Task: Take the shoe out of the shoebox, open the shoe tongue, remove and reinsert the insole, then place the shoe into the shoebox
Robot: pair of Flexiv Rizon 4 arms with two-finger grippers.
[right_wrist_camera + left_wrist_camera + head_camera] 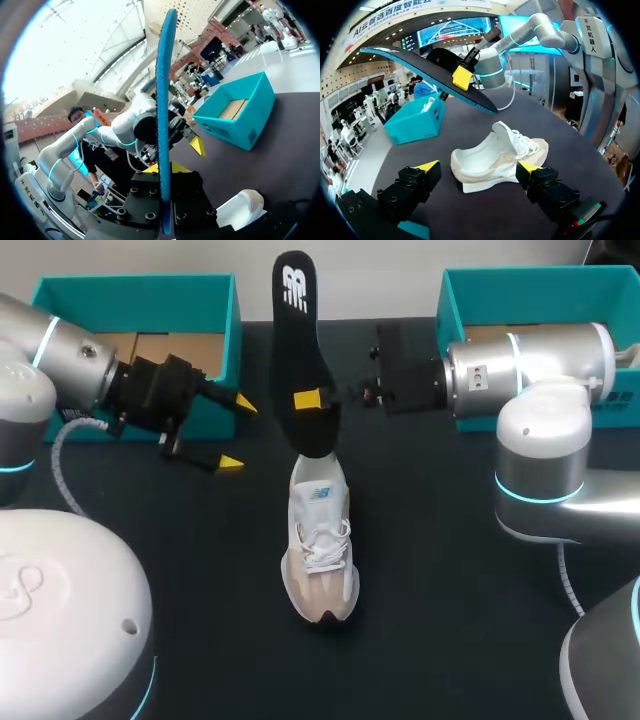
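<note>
Because the right gripper [318,402] clamps the insole [296,330] only near its lower end, above the shoe [320,545] at mid-table, with the left gripper [238,433] released at left, the insole may pivot and miss the opening.

The bench [450,590] is a dark, matte surface. A white and beige shoe [320,540] stands on its sole near the middle, toe towards the near edge. Two open teal boxes sit at the far edge, well apart from the shoe: the left box [135,290] and the right box [540,280].
</note>
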